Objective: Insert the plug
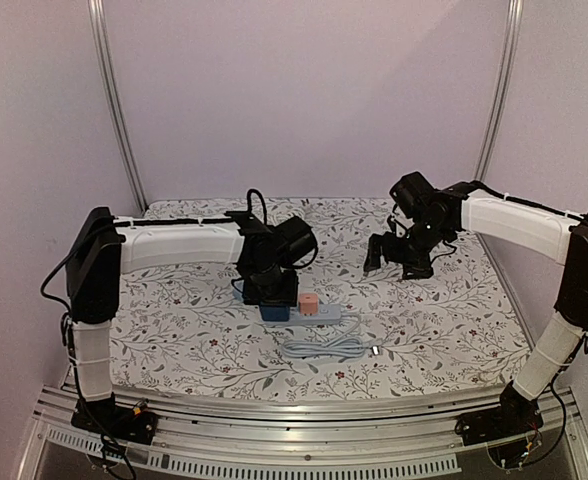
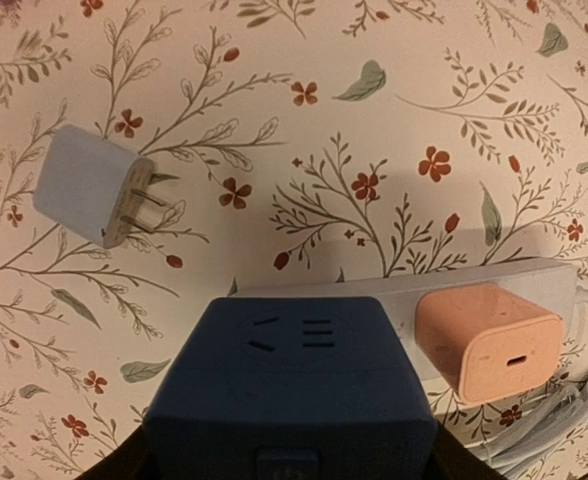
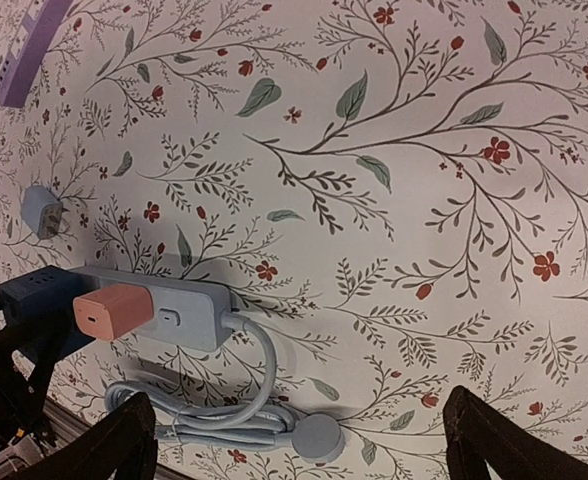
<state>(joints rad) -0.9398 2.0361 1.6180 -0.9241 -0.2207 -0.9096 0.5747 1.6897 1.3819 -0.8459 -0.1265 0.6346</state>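
Note:
My left gripper (image 1: pixel 266 290) is shut on a dark blue cube plug (image 2: pixel 289 390), its dark fingers flanking the cube's sides. The cube (image 1: pixel 274 312) sits at the left end of the grey-blue power strip (image 2: pixel 534 275), touching it; its prongs are hidden. A pink plug (image 2: pixel 489 340) stands in the strip right beside it. A white two-prong plug (image 2: pixel 94 185) lies loose on the cloth to the left. My right gripper (image 1: pixel 394 262) hangs open above the cloth, beyond the strip's right end, with nothing between its fingers (image 3: pixel 474 430).
The strip's cable (image 3: pixel 254 425) lies bundled in front of it with a round plug at its end. A purple bar (image 3: pixel 29 50) lies farther back on the flowered cloth. Walls and metal posts close in the back and sides.

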